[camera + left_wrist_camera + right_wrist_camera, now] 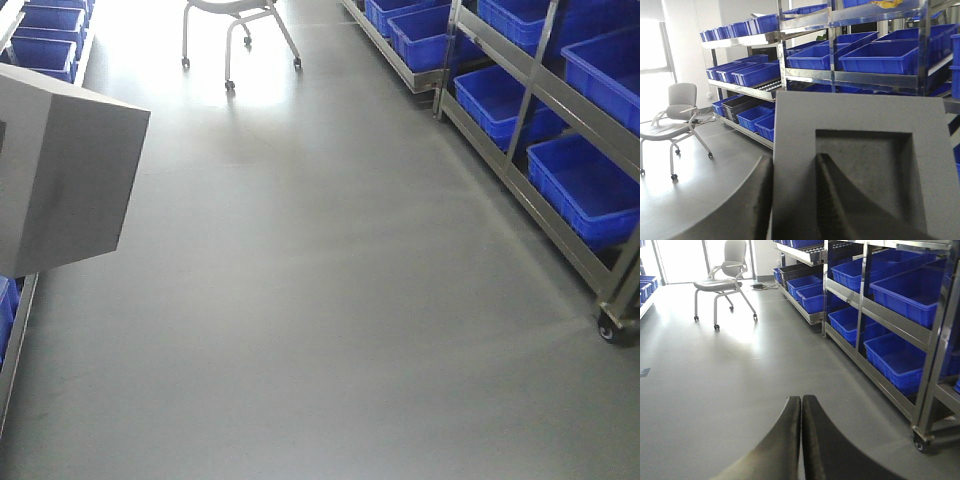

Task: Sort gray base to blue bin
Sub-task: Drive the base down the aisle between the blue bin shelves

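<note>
The gray base (865, 165) fills the left wrist view, its shallow square recess facing the camera. My left gripper (796, 159) is shut on the base's left wall, with one finger outside and the other finger (832, 200) inside the recess. In the front view the gray base (60, 180) hangs in the air at the left, above the floor, and the gripper is out of view. Blue bins line the metal racks; the nearest blue bin (590, 190) sits on a low shelf at the right. My right gripper (801, 399) is shut and holds nothing, above the floor.
A wheeled metal rack (560, 250) with blue tubs runs along the right, its caster (608, 330) near the front. More blue tubs (45, 40) stand at the far left. A gray wheeled chair (240, 30) stands at the far end of the gray floor (320, 300).
</note>
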{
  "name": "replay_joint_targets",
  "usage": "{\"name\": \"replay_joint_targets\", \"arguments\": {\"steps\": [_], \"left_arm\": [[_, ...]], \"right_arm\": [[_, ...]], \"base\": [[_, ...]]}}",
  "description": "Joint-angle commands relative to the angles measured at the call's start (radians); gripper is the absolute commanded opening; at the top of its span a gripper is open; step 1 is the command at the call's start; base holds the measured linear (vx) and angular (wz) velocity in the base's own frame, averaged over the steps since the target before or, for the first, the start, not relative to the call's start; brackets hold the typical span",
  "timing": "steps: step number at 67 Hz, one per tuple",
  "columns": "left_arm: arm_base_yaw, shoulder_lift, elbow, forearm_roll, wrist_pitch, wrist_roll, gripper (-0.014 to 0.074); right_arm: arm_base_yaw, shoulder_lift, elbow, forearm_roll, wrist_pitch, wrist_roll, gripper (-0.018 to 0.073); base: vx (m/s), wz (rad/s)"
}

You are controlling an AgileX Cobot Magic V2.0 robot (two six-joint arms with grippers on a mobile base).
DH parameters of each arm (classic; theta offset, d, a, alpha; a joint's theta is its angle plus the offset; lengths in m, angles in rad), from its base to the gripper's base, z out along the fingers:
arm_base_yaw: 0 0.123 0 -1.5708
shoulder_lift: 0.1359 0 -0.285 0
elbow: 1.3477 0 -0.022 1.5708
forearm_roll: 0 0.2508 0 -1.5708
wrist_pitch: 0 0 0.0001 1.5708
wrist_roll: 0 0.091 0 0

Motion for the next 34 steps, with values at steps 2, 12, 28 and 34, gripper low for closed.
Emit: {"name": "replay_joint_targets", "arguments": {"steps": [2, 12, 28, 34], "left_arm": [[-0.005, 0.005, -0.032, -0.009, -0.110, -0.014, -0.0006], [-0.005, 0.005, -0.032, -0.009, -0.110, -0.014, -0.0006], [-0.005, 0.005, -0.032, -0.009, -0.110, -0.014, -0.0006], [-0.005, 0.005, -0.032, -0.009, -0.110, -0.014, -0.0006]], "right_arm": [[-0.002, 0.003, 0.001, -0.008, -0.075, -0.013, -0.0005], [-0.002, 0.003, 0.001, -0.008, -0.075, -0.013, -0.0005], [-0.002, 0.003, 0.001, -0.008, -0.075, -0.013, -0.0005], [-0.002, 0.003, 0.001, -0.008, -0.075, -0.013, -0.0005]], "base": [[0.39, 0.10], [0.39, 0.08], [0.39, 0.05], [0.38, 0.08]]}}
